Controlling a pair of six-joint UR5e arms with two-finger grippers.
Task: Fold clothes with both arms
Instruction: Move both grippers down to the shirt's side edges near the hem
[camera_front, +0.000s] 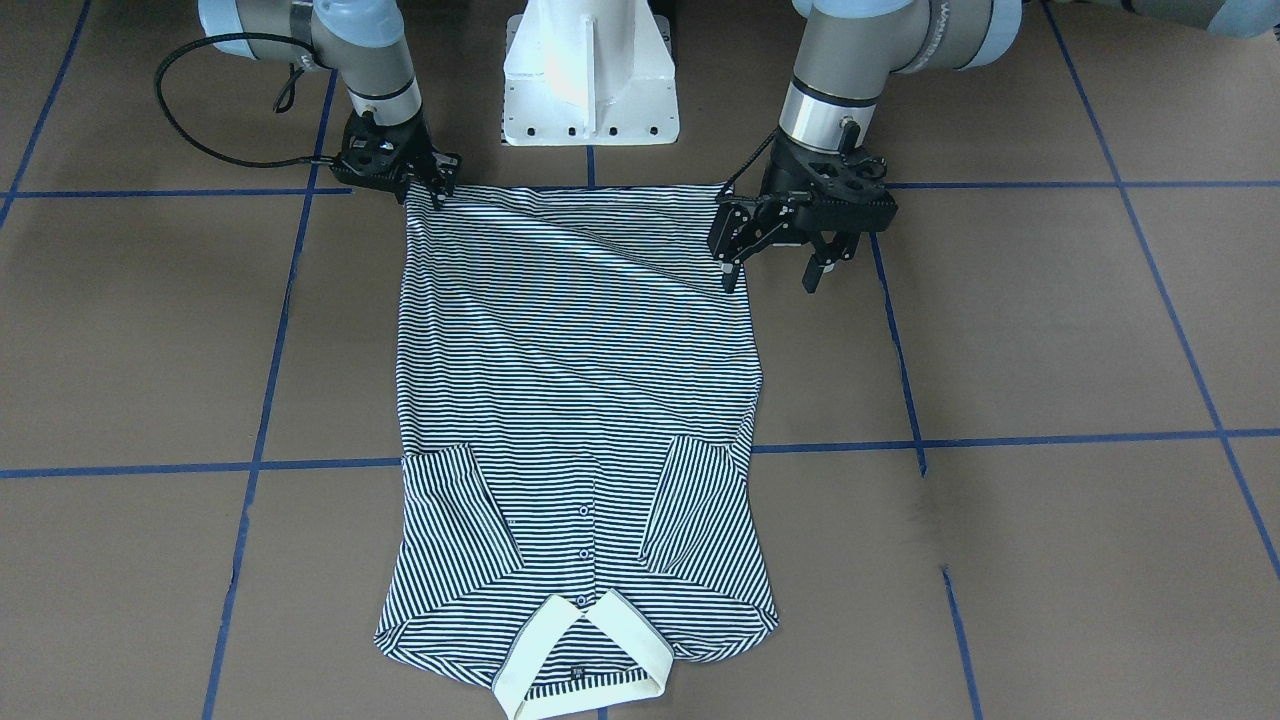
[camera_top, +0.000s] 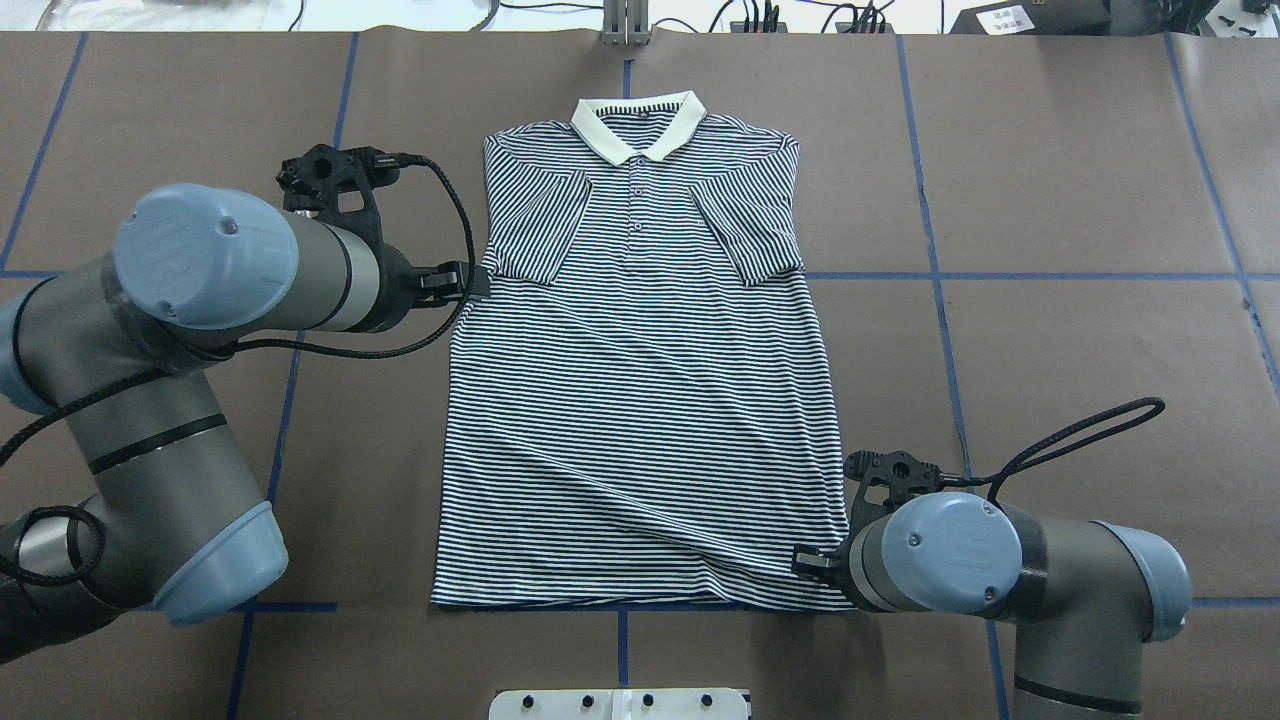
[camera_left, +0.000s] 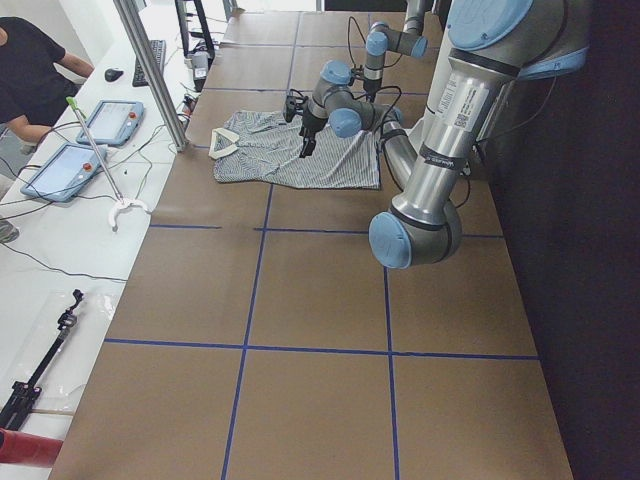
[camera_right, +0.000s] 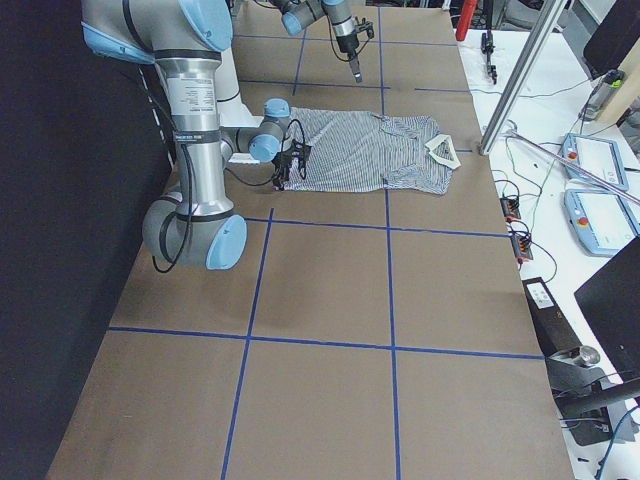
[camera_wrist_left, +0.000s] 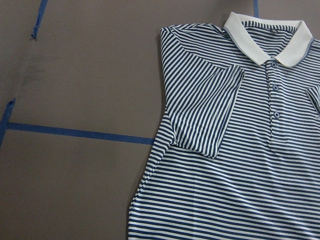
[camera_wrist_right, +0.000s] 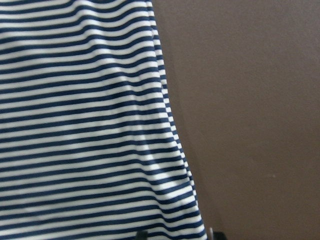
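Brown paper covers the worktop (camera_top: 1050, 330), ruled into large squares by blue tape lines (camera_top: 1050, 277). A short-sleeved polo shirt (camera_top: 640, 400) of thin navy-and-white stripes lies flat and front up in the middle of it. Its plain cream collar (camera_top: 640, 125) points to the far edge and its hem lies along the robot's edge. Both sleeves are folded in over the chest.

The black two-finger left tool (camera_front: 771, 278) is spread wide and holds nothing. It hangs clear above the worktop over the shirt's side nearer the left end, and its wrist view looks down from a height on the folded sleeve and the collar. The grey left arm (camera_top: 200, 260), with light-blue joint caps, is bent sharply at the elbow. Its forearm reaches in toward the shirt, and its wrist turns the tool downward.

The black right tool (camera_front: 432, 188) sits low at the hem corner nearer the right end, close to the robot's edge. Its fingers (camera_wrist_right: 142, 235) are drawn in to a narrow gap, not pressed together. In its wrist view, the shirt's side edge runs between the two tips. A long crease runs slantwise across the cloth from this corner. The grey right arm (camera_top: 950, 565) is folded tightly, with its wrist coming steeply down on the corner. A white pedestal base (camera_front: 590, 70) stands at the robot's edge between the arms.
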